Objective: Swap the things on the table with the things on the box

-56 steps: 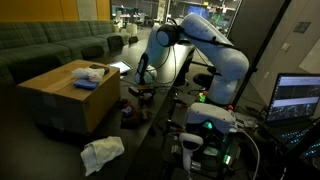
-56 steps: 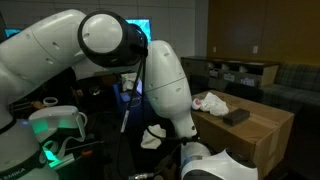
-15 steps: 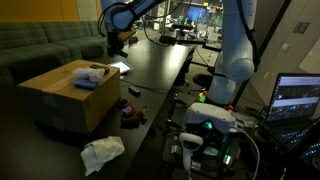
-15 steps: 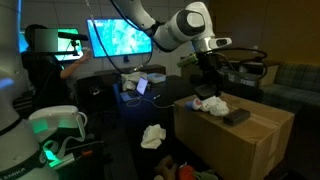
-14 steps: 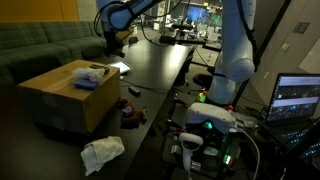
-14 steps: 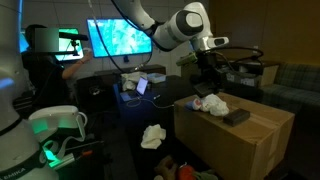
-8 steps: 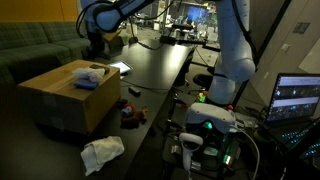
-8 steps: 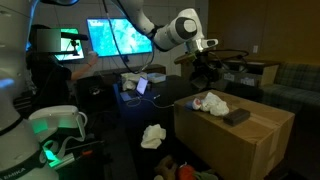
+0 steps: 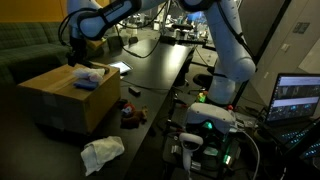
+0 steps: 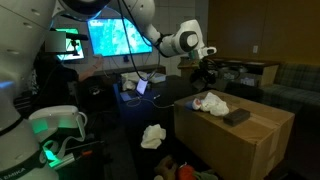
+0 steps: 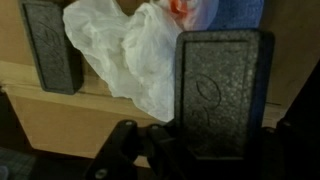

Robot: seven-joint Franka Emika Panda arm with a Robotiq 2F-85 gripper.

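Brings the gripper (image 9: 73, 55) from the frame's upper middle to above the box (image 9: 50, 100) at left, jaws almost closed, any hold impossible to tell, placing the white bundle (image 10: 210, 102) there within reach.

glossy blk table (image 9: 158, 72), matt tan cardboard box (image 9: 55, 100), crinkly thin white plastic bag (image 11: 125, 55), grainy matt blk block

Your box (image 9: 55, 100) is a large tan cardboard cube, upright with its flat top level. It stands at the near left of the desk (image 9: 160, 62), whose long, glossy black top stretches toward the far end.
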